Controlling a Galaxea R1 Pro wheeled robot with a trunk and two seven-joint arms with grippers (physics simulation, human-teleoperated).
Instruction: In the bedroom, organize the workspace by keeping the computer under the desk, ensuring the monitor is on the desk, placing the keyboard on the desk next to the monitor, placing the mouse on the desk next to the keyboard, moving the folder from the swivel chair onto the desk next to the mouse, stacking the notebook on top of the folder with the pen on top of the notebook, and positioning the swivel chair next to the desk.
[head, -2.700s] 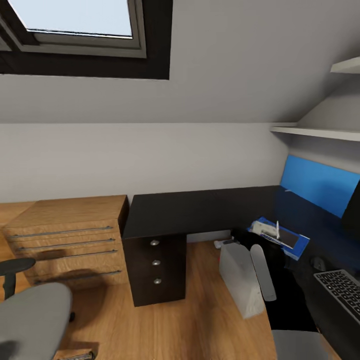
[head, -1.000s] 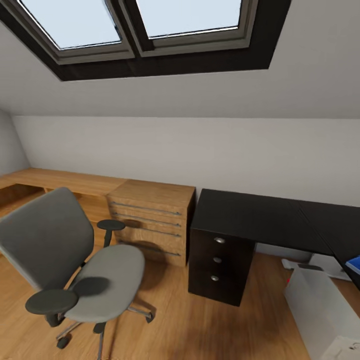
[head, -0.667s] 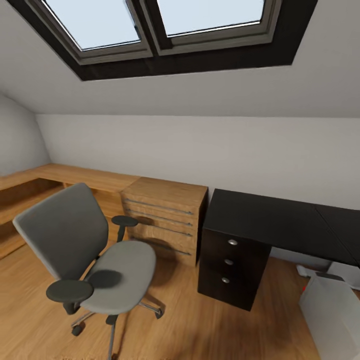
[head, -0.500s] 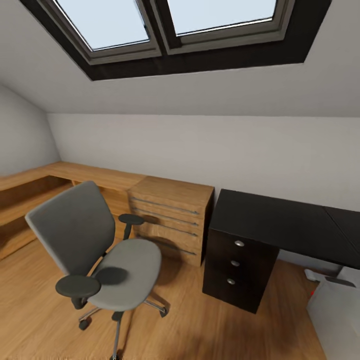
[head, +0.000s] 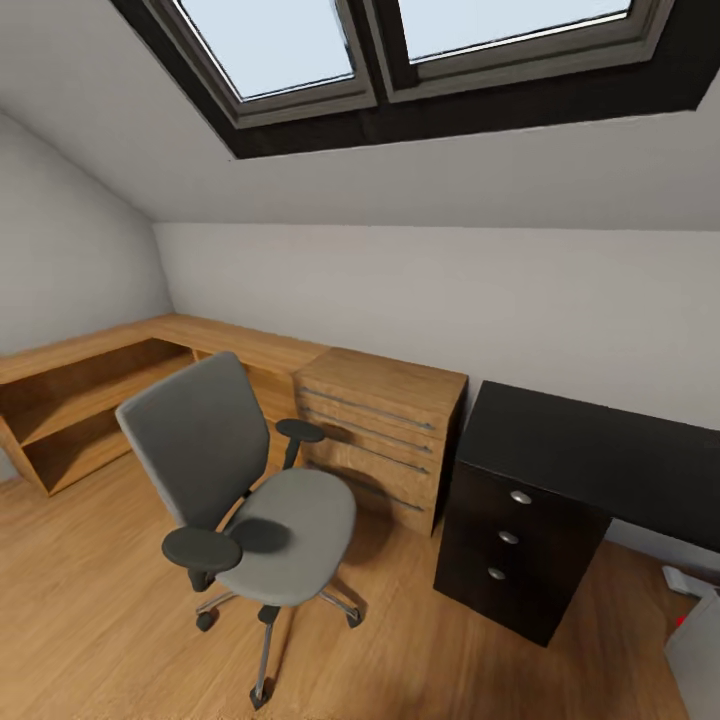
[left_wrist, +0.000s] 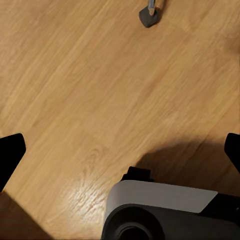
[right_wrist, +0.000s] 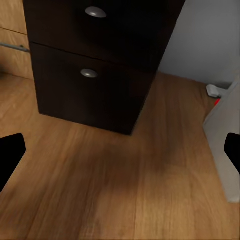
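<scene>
The grey swivel chair (head: 255, 500) stands on the wood floor left of centre, its seat bare and turned toward me. To its right is the black desk (head: 610, 450) with its dark drawer unit (head: 515, 545), which the right wrist view shows close up (right_wrist: 95, 70). A light-grey corner of the computer (head: 703, 650) shows at the lower right, and its side (right_wrist: 226, 135) appears beside the drawers. My left gripper (left_wrist: 120, 152) hangs open over bare floor near a chair caster (left_wrist: 149, 17). My right gripper (right_wrist: 120, 152) is open too. Monitor, keyboard, mouse, folder, notebook and pen are out of view.
A light-wood chest of drawers (head: 385, 430) stands between chair and desk. A low wooden shelf unit (head: 80, 390) runs along the left wall. The sloped ceiling holds a skylight (head: 400, 40). My own base (left_wrist: 160, 207) shows under the left wrist. A small white item (head: 680, 580) lies under the desk.
The whole view has swung left, so the camera turned. The chair now sits left of centre, the desk has slid to the right edge, and the left shelf unit has come into frame.
</scene>
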